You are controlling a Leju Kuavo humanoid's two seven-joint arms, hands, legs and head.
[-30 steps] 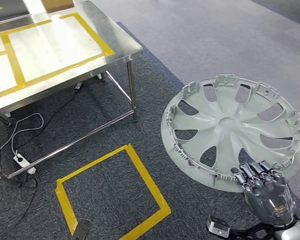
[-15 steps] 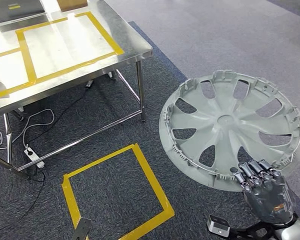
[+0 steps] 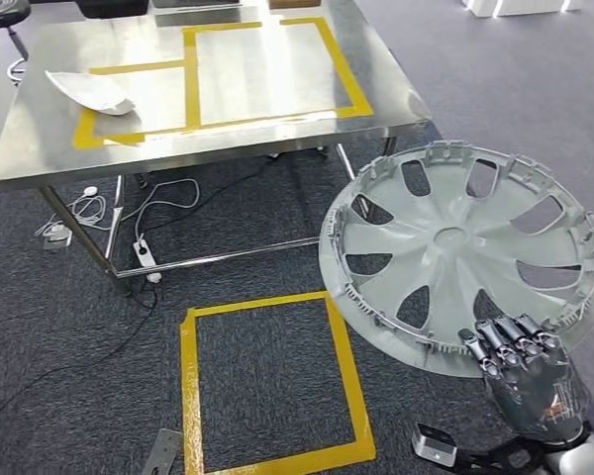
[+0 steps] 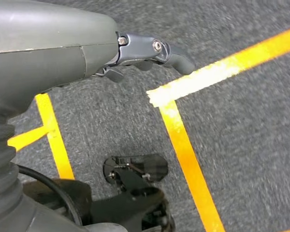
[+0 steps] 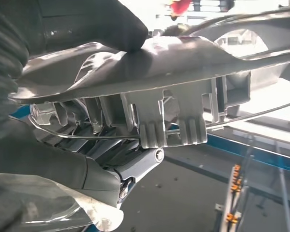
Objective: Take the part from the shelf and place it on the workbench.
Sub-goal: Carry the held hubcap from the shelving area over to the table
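Head view: right hand [image 3: 532, 381] low at the picture's right, fingers [image 3: 507, 339] hooked over the near rim of the wheel cover [image 3: 458, 252], gripping it. Cover carried off the floor, tilted, ribbed inner face up, fanning up and away from the hand toward the workbench [image 3: 48, 148]. Bench ahead of and left of the hand, well apart from it; yellow tape boxes [image 3: 191, 74] on its steel top, a white sheet [image 3: 92, 91] in the far left box. Yellow floor square [image 3: 271, 381] left of the hand, cables [image 3: 141, 247] under the bench. Likely risk: held at one rim spot only, so the broad cover may sag, swing or slip out on the approach; far edge might clip the bench corner if brought in too low.

Left wrist view: left hand [image 4: 151, 50] hanging over grey carpet and yellow tape lines [image 4: 187, 159], holding nothing; fingers extended but bunched together, so open or closed cannot be told. Blurred, hard to read more.

Right wrist view: rim of the cover clamped between thumb [image 5: 99, 24] on one face and fingers [image 5: 110, 166] under the ribbed clips on the other. Grip sits right at the edge, so a jolt could lever it loose. Wrist roughly level, palm toward the cover.
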